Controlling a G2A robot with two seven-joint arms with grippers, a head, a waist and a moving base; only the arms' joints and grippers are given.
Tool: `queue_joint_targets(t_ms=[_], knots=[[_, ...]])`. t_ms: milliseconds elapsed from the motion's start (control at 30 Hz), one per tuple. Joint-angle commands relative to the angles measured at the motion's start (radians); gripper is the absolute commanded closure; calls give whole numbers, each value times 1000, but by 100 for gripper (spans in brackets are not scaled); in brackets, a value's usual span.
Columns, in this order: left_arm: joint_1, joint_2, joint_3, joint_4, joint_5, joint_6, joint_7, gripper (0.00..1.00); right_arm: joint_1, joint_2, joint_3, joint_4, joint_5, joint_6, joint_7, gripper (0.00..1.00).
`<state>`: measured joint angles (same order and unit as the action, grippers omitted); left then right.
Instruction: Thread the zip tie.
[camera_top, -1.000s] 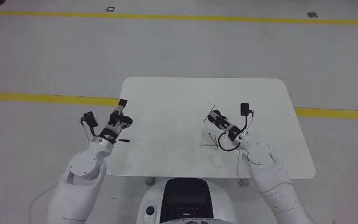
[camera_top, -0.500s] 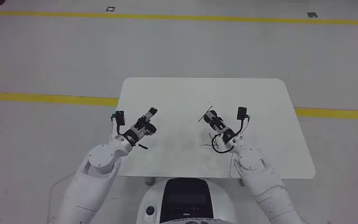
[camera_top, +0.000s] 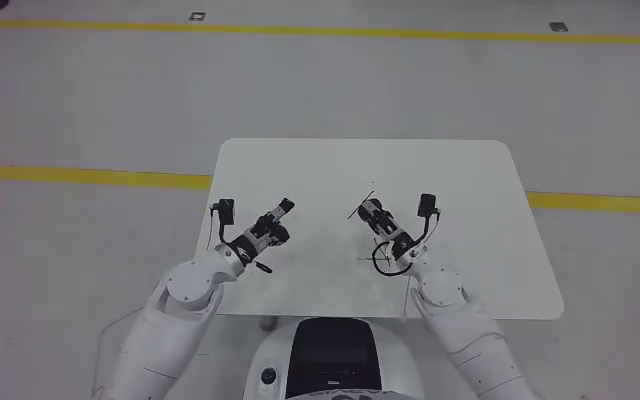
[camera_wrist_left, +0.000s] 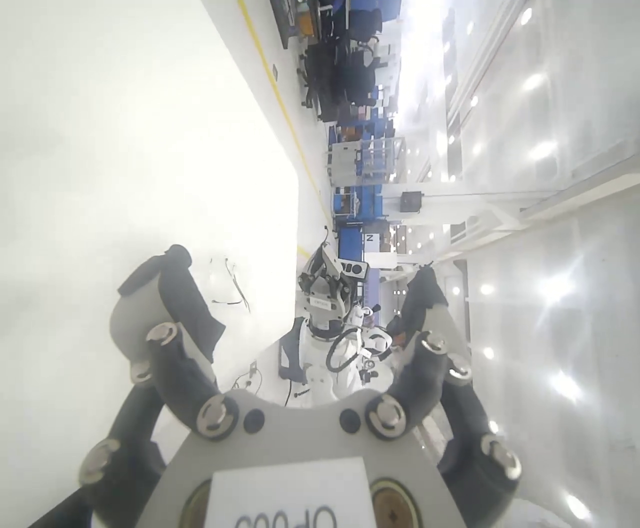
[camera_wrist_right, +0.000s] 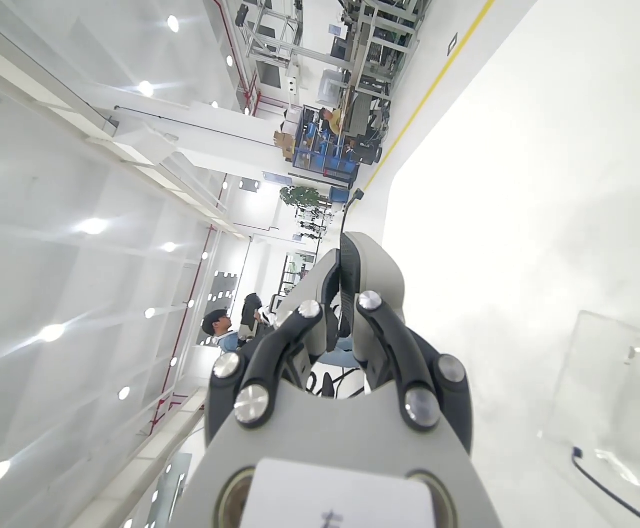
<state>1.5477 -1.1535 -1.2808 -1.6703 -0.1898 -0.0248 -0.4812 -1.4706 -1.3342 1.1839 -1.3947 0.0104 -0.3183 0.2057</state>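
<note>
The left claw (camera_top: 284, 206), open and empty, has swung in over the surface (camera_top: 450, 170) toward centre frame, where the right claw (camera_top: 366, 208) clamps the zip tie (camera_wrist_right: 345, 220), slanting from lower left to upper right.

Both arms (camera_top: 190, 285) glossy white and rounded; left gripper (camera_wrist_left: 299, 264) and right gripper (camera_wrist_right: 345, 245) grey, black-fingered, with silver screws (camera_wrist_right: 371, 301)

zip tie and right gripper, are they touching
Touching. The right wrist view shows the jaws of the right gripper shut on the black zip tie, its tip poking out.
</note>
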Motion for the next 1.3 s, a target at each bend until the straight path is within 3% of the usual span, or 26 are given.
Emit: queue_joint_targets(t_ms=[0,133,167,533,800,1033,1267], knots=[[-13,-3,23,11,-10,-17,-12,0,3,-5,-20,8,5,0,-16,100],[-42,-8,67,39,-4,-24,-13,0,-3,-13,-43,14,21,-12,-53,100],[-52,-10,73,45,6,-26,17,0,-5,-15,-48,13,18,-17,-64,100],[-52,-10,73,45,6,-26,17,0,-5,-15,-47,12,13,-20,-72,100],[-57,-10,110,65,40,-93,-15,0,-28,-28,-79,5,36,-22,-146,100],[-107,-14,153,111,57,-153,-36,0,-45,-43,-117,19,72,-22,-206,100],[-118,-16,161,122,66,-159,-26,0,-45,-45,-123,14,66,-22,-215,100]])
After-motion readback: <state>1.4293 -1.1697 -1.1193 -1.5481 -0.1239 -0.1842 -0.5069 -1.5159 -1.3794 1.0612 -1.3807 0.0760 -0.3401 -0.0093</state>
